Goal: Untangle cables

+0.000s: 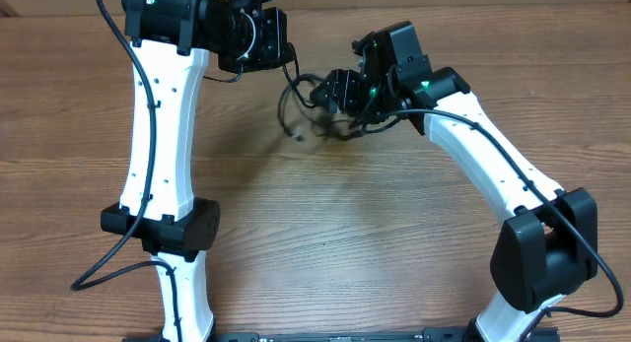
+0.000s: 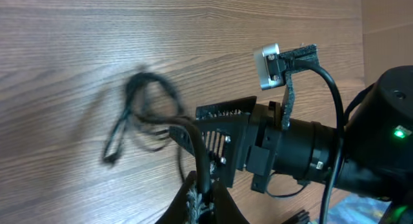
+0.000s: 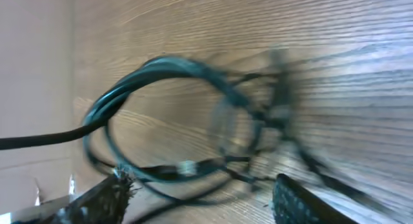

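A tangle of thin black cables (image 1: 314,113) hangs and lies between the two grippers at the far middle of the table. My left gripper (image 1: 268,48) is shut on one black cable (image 2: 199,161), which hangs down from its jaws (image 2: 201,201) to blurred loops (image 2: 143,114) over the wood. My right gripper (image 1: 347,94) is open, its fingers (image 3: 197,198) spread wide just beside the blurred cable loops (image 3: 187,121); nothing is held between them. The right gripper body fills the right part of the left wrist view (image 2: 303,146).
The wooden table (image 1: 325,234) stretches toward the front. The two arm bases (image 1: 163,229) stand at the left and right (image 1: 542,248). A light wall edge (image 3: 32,88) shows in the right wrist view.
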